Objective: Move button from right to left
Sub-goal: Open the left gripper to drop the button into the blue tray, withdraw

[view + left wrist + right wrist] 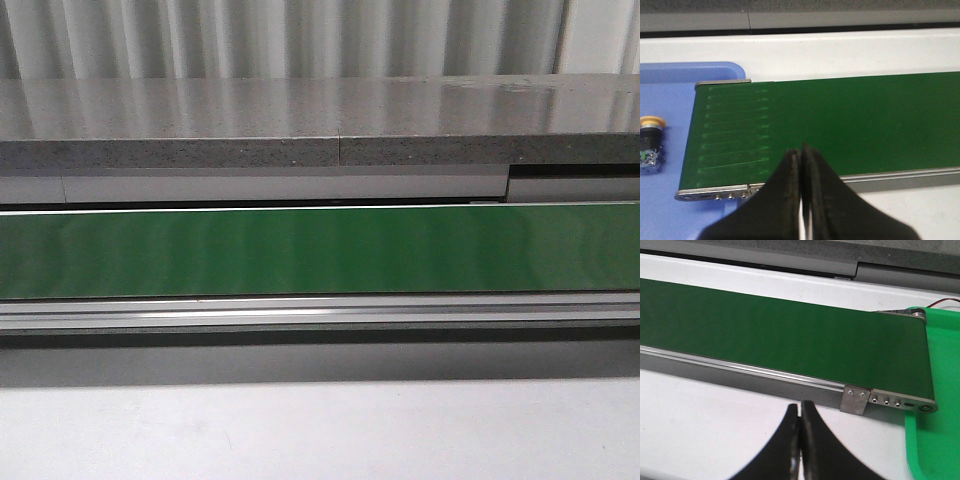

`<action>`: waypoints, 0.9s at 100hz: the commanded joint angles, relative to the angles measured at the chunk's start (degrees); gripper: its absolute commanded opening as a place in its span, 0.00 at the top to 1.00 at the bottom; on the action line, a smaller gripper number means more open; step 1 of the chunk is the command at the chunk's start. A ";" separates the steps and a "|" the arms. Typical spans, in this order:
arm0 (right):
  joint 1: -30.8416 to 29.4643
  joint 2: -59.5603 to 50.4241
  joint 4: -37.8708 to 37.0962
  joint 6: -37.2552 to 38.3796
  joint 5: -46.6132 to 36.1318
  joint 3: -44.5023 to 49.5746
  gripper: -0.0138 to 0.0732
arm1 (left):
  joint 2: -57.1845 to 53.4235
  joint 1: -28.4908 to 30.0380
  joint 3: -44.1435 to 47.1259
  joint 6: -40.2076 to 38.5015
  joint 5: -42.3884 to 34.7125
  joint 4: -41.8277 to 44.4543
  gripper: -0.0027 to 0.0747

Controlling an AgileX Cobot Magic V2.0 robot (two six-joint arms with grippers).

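Front view, nearest first: a pale grey table surface [320, 430] fills the bottom of the frame, then a silver aluminium rail [320, 312], then the green conveyor belt [320, 250] running edge to edge across the middle, then a speckled grey shelf [320, 125] and a corrugated white wall [300, 35] along the top. No arm and no button appear in this view. Left wrist view: the left gripper [801, 200] sits at bottom centre, its black fingers pressed together with only a thin pale seam between them, holding nothing. Just past the fingertips lies the belt's end with its metal end plate [715, 193] and a row of small screws. At the left edge of the frame the button [650, 145] lies on its side on a blue tray [670, 210], yellow-orange cap toward the upper frame, black collar and blue-grey body below it, beside the belt end but not touching it. Right wrist view: the right gripper [800, 445] at bottom centre is likewise closed tip to tip and empty, over the white table. Beyond it the belt crosses diagonally to its other end, where a metal bracket [856, 400] sits, and a green tray [937, 440] occupies the right edge.
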 commanded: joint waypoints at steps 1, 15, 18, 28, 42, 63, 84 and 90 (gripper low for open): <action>0.08 0.52 -0.08 -0.43 -4.24 -1.46 0.92 | -5.58 -0.46 0.95 -0.52 -4.54 -0.82 0.99; 0.08 0.52 -0.08 -0.43 -4.24 -1.46 0.92 | -14.19 -0.46 5.67 -0.05 -5.48 -0.71 0.99; 0.08 0.52 -0.08 -0.43 -4.24 -1.46 0.92 | -16.25 -0.46 6.55 -0.05 -5.46 -0.71 0.99; 0.08 0.52 -0.08 -0.43 -4.24 -1.46 0.92 | -21.42 -0.36 9.40 -0.20 -4.44 -0.88 0.99; 0.08 0.52 -0.08 -0.43 -4.24 -1.46 0.92 | -27.77 -0.36 12.93 -0.20 -7.91 -0.88 0.99; 0.08 0.52 -0.08 -0.43 -4.24 -1.46 0.92 | -35.60 -0.36 20.23 -0.09 -18.67 0.36 0.99; 0.08 0.52 -0.04 -0.43 -4.24 -1.46 0.92 | -37.90 -0.36 31.59 -0.09 -37.31 0.82 0.99; 0.08 0.52 -0.04 -0.43 -4.24 -1.46 0.92 | -37.90 -0.36 34.71 -0.09 -41.79 0.82 0.99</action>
